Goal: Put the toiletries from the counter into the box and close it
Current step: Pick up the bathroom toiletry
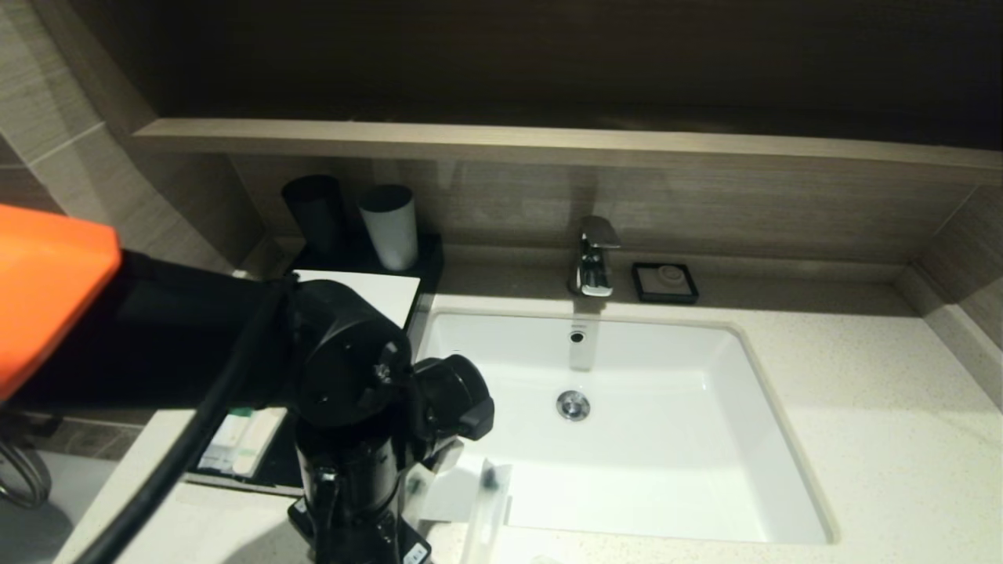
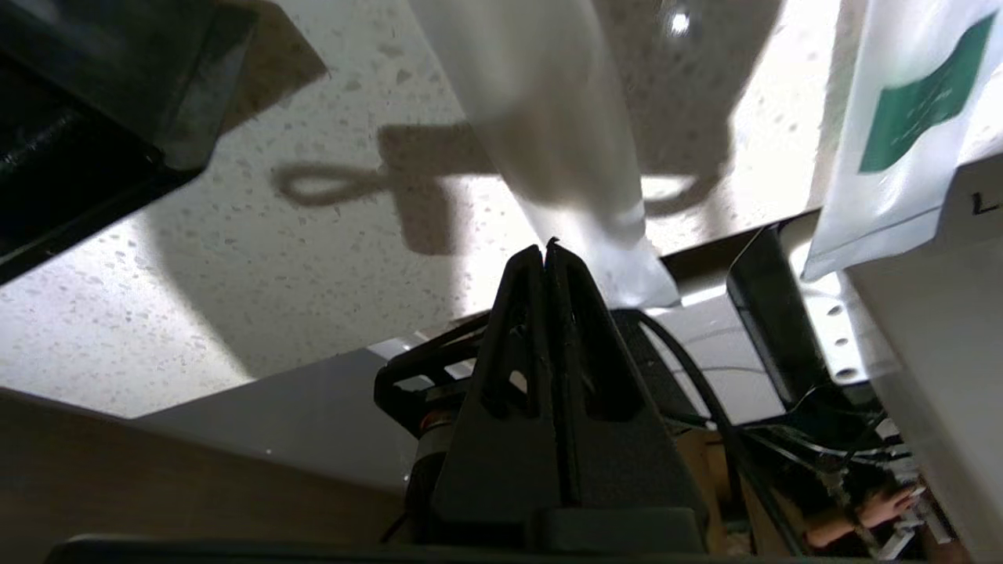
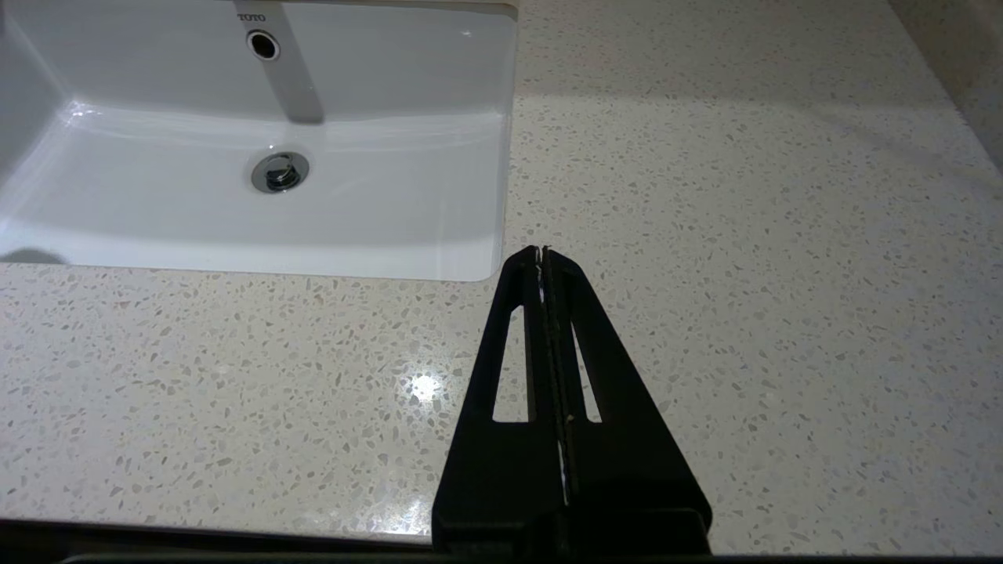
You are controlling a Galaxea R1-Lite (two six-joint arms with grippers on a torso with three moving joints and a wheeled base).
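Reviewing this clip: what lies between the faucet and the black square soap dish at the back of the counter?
Nothing: in the head view the stretch between the faucet and the soap dish is bare ledge behind the basin.

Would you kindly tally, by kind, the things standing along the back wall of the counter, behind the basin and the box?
Cups: 2, a black cup and a white cup
Faucet: 1
Soap dish: 1
Total: 4
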